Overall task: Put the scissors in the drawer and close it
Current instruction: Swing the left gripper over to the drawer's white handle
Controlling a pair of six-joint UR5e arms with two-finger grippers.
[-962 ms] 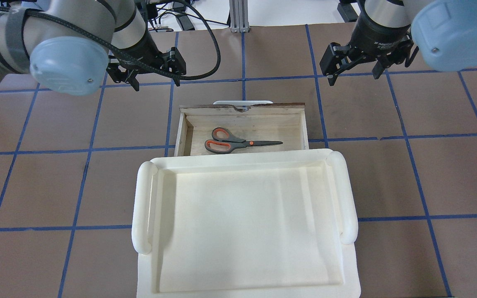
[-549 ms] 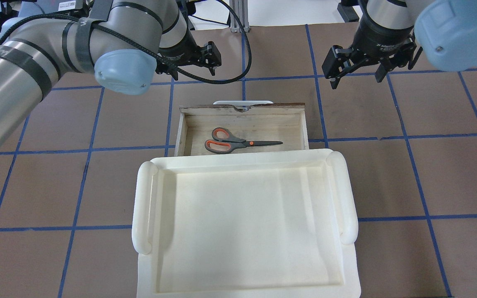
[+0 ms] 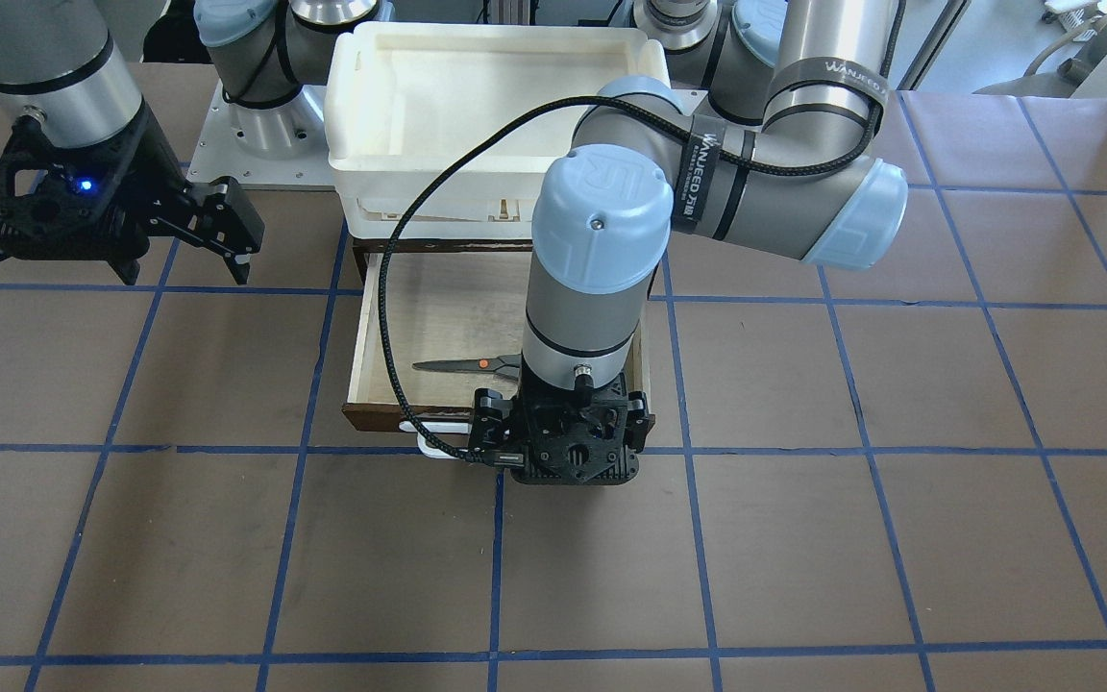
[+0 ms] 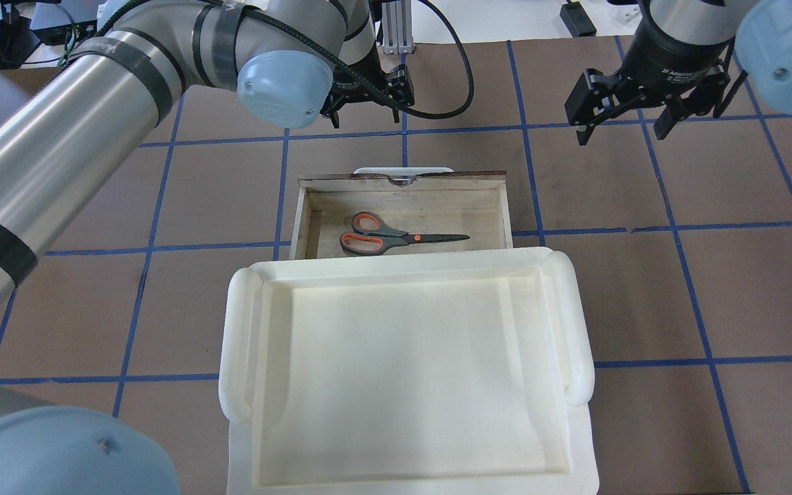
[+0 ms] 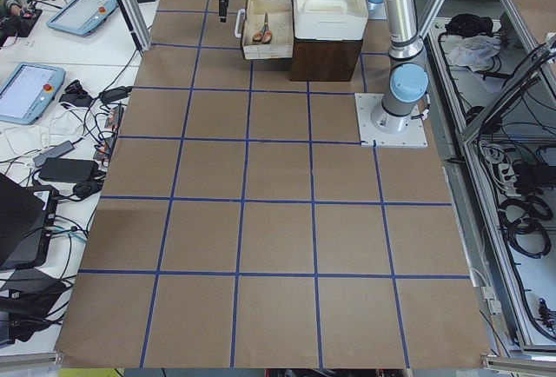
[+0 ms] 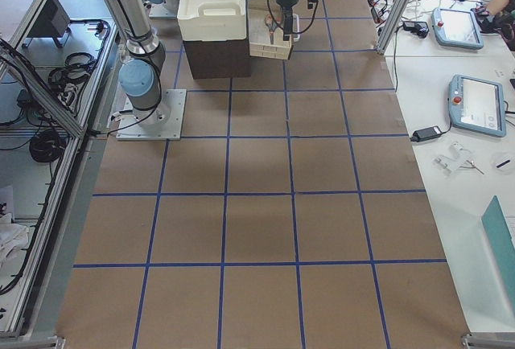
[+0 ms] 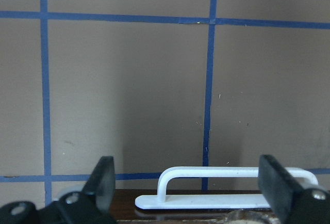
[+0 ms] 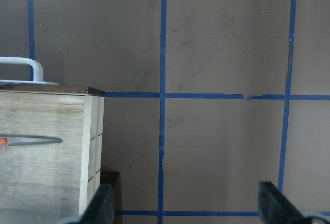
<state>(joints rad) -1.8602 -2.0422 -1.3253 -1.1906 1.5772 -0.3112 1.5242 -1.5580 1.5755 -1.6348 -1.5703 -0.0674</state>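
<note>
The scissors (image 4: pixel 396 237), grey with orange-lined loops, lie flat inside the open drawer (image 4: pixel 509 213), blades pointing right. The drawer's white handle (image 4: pixel 403 169) sticks out on the far side. My left gripper (image 4: pixel 368 103) hangs open beyond the drawer front. In the left wrist view the handle (image 7: pixel 232 172) lies low between its spread fingers (image 7: pixel 103 180). My right gripper (image 4: pixel 621 127) stands open over bare table, right of the drawer. Its wrist view shows the drawer's corner (image 8: pixel 93 131) and a blade tip (image 8: pixel 31 140).
A large white plastic tray (image 4: pixel 234 344) sits on top of the dark cabinet (image 5: pixel 326 56) that the drawer slides from. Brown table with a blue tape grid lies around it. Tablets and cables lie on side benches in the side views.
My left arm has swung right, from left of the drawer to over its handle. The right gripper has drifted a little right. Scissors and drawer have not moved.
</note>
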